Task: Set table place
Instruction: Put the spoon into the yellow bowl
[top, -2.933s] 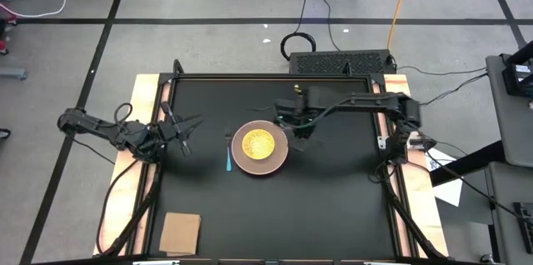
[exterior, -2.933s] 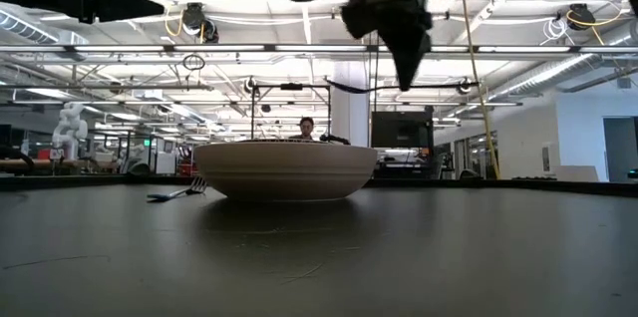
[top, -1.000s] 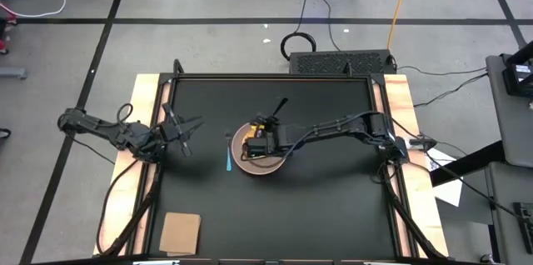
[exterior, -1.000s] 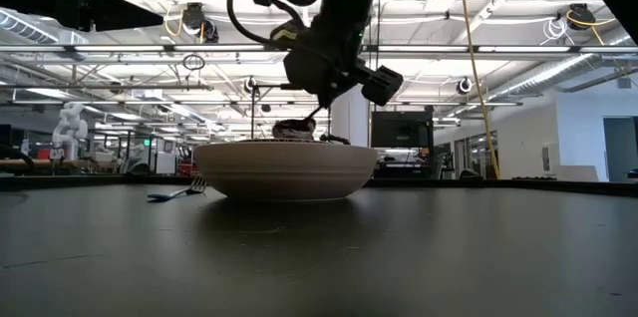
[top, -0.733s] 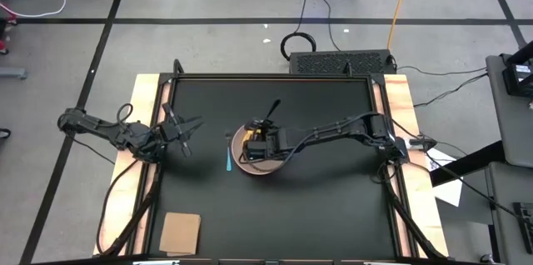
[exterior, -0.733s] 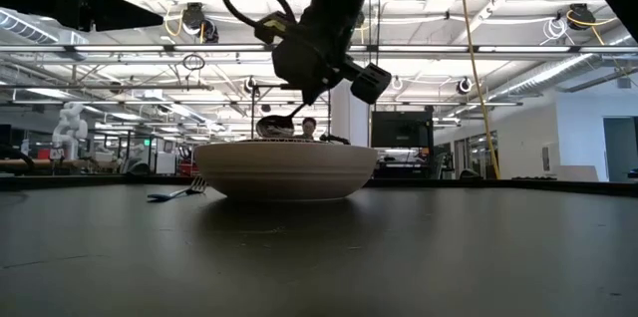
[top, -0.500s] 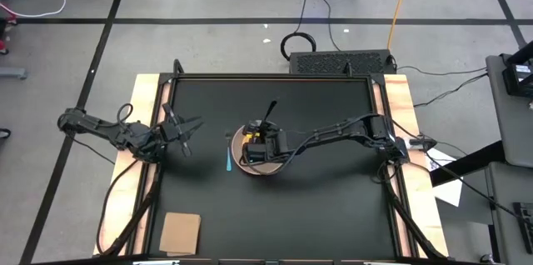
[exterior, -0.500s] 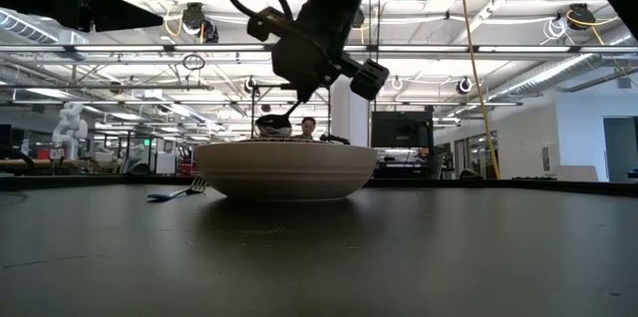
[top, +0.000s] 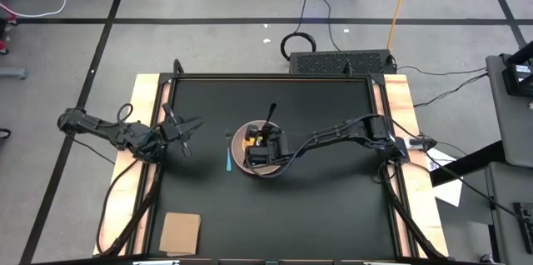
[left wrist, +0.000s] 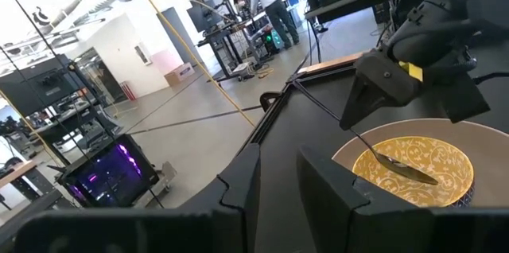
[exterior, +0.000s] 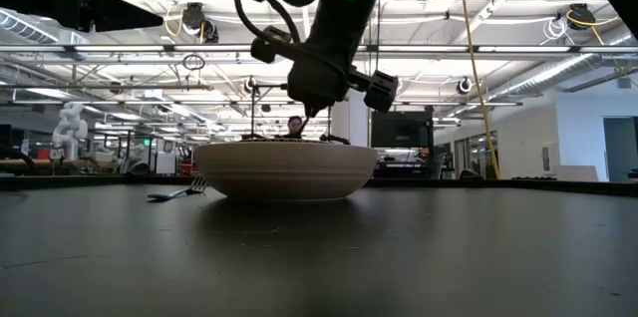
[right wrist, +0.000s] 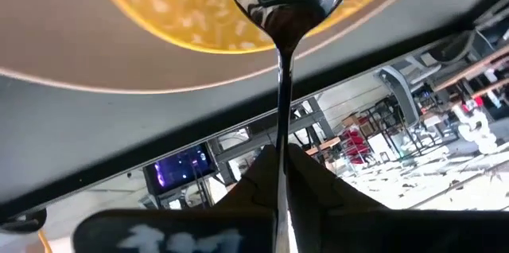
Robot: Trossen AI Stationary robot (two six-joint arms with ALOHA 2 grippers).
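Observation:
The pinkish-tan plate (top: 241,162) lies flat on the black table (top: 333,207) with the yellow dish (left wrist: 433,175) on it. My right gripper (top: 256,147) hangs over the plate, shut on the silver spoon (right wrist: 280,62). The spoon's bowl (left wrist: 404,170) is down at the yellow dish; I cannot tell whether it touches. The light-blue utensil (top: 229,159) lies flat on the table just left of the plate. My left gripper (top: 185,125) waits open and empty at the table's left edge. My right gripper pinches the spoon's thin handle (right wrist: 280,138) between its two fingers. The fingers come from above, slanting down, and cross the handle at their tips. The spoon reaches down past the fingertips, bowl end lowest, over the yellow dish (right wrist: 183,14).
A tan cardboard-like square (top: 181,232) lies at the table's near left corner. Pale wooden strips (top: 146,107) run along the left and right edges. A black box (top: 341,62) and cables sit beyond the far edge. Bare tabletop lies right of and nearer than the plate.
My right gripper, still shut on the spoon, has shifted a little over the plate and gone down. The spoon's bowl, which stood above the plate's rim, has sunk behind the rim to the yellow dish.

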